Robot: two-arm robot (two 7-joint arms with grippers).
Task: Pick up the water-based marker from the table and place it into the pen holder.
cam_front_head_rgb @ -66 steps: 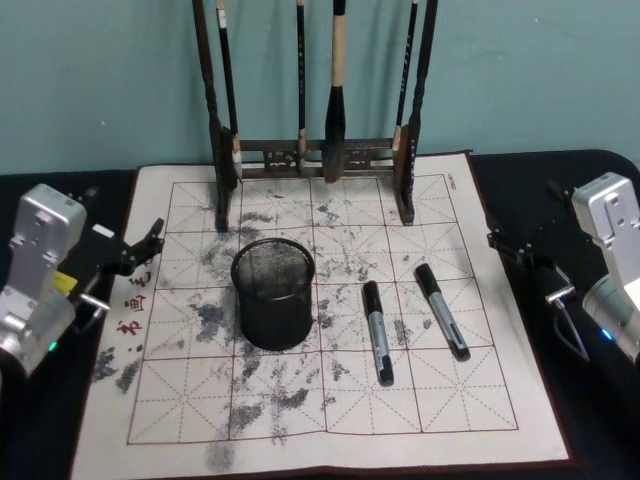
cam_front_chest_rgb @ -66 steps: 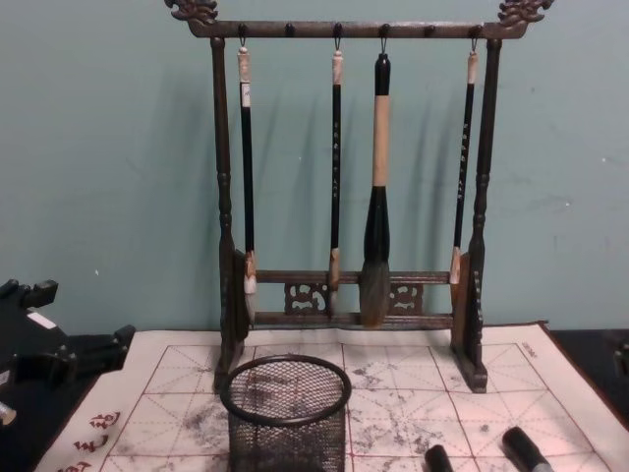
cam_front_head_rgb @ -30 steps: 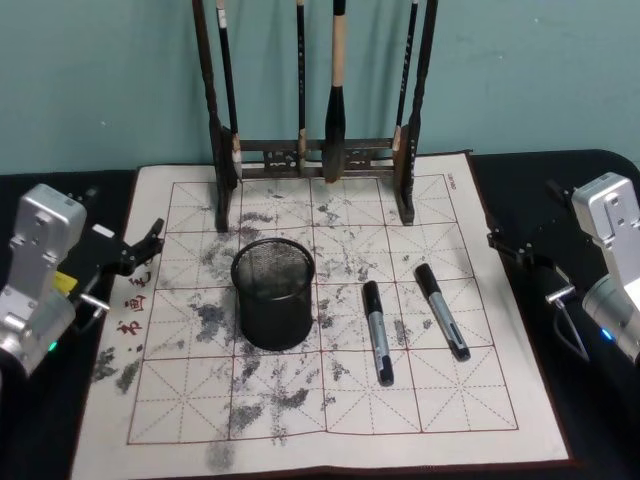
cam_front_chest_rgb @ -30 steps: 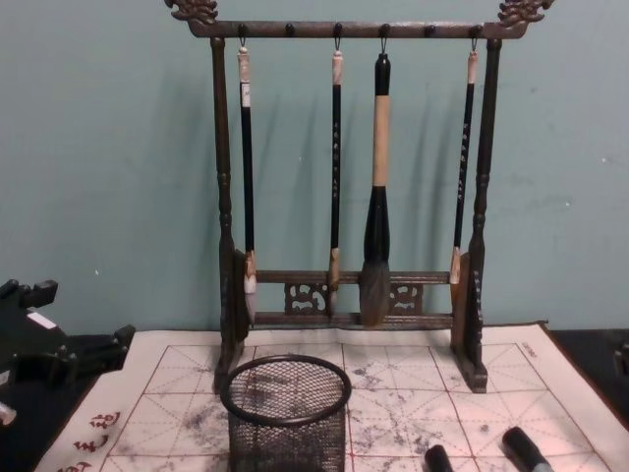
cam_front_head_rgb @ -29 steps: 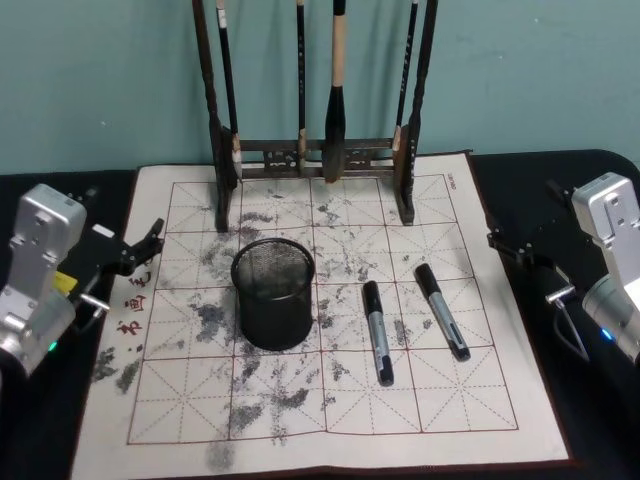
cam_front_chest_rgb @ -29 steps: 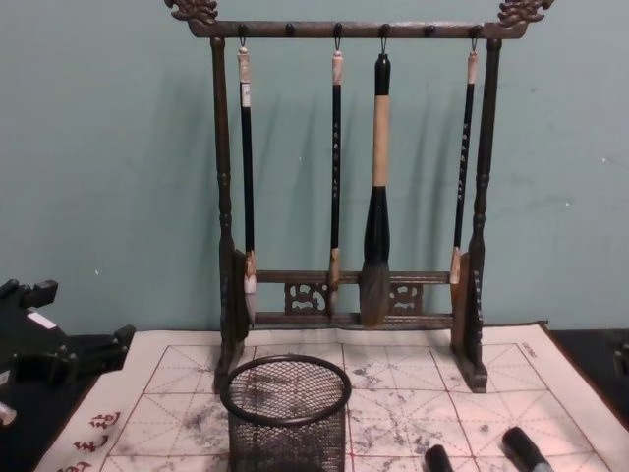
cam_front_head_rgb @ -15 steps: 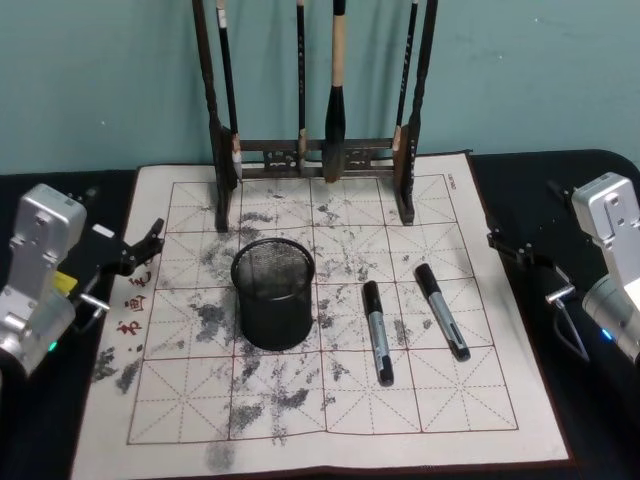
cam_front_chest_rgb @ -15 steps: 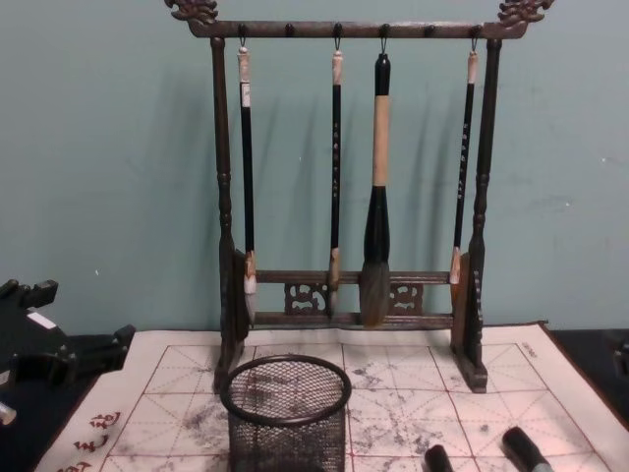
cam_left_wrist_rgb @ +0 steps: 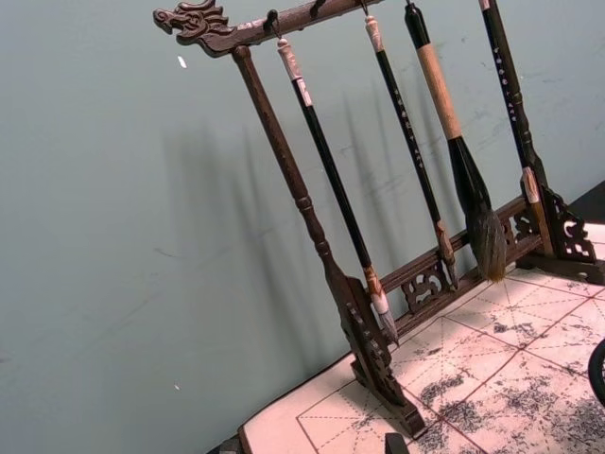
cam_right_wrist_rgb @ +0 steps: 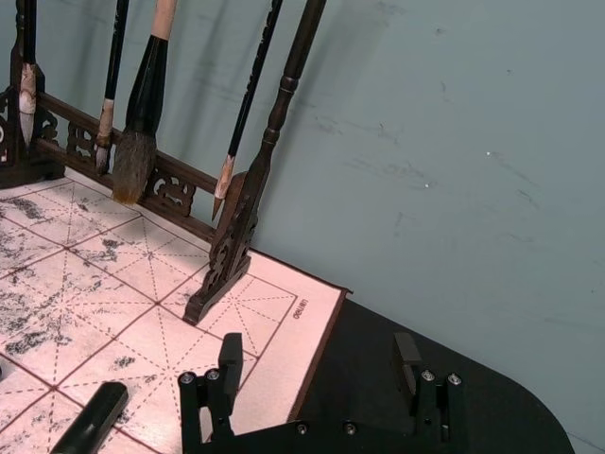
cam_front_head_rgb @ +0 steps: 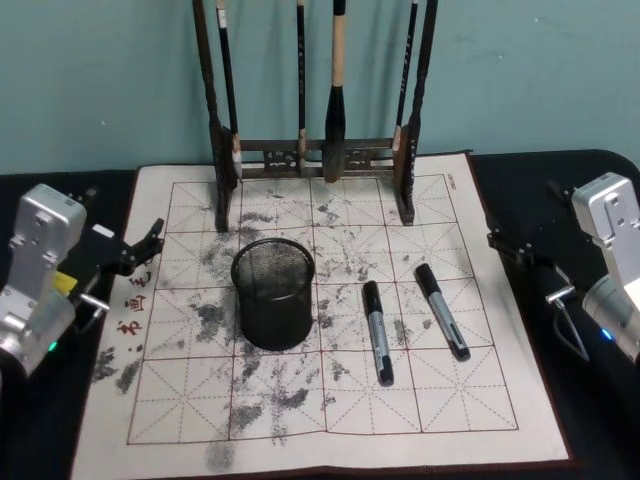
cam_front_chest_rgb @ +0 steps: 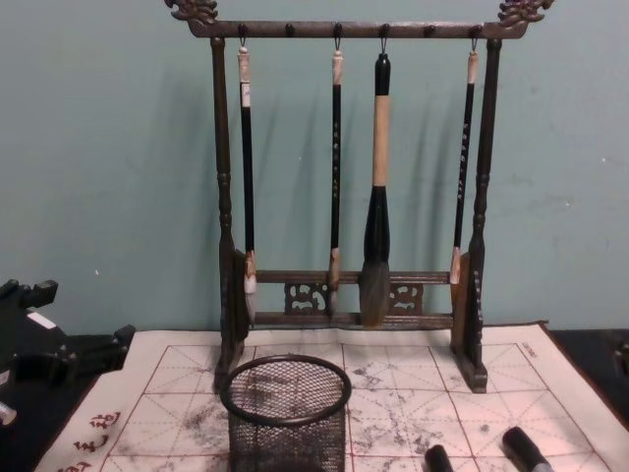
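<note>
Two black-and-grey water-based markers lie on the white felt mat [cam_front_head_rgb: 180, 400], one [cam_front_head_rgb: 377, 332] just right of the pen holder and the other [cam_front_head_rgb: 442, 311] further right. Their caps also show in the chest view [cam_front_chest_rgb: 439, 459] [cam_front_chest_rgb: 526, 449]. The pen holder [cam_front_head_rgb: 273, 293] is a black mesh cup standing upright at mid-mat [cam_front_chest_rgb: 285, 413]. My left gripper [cam_front_head_rgb: 140, 250] hovers open at the mat's left edge, holding nothing. My right gripper [cam_front_head_rgb: 512, 248] is open off the mat's right edge [cam_right_wrist_rgb: 317, 364], a marker cap [cam_right_wrist_rgb: 93, 421] lying to the left of it.
A tall dark wooden brush rack [cam_front_head_rgb: 315, 155] with several hanging brushes stands along the mat's far edge [cam_front_chest_rgb: 354, 295]. The dark tabletop [cam_front_head_rgb: 590, 170] borders the mat on both sides. A teal wall rises behind.
</note>
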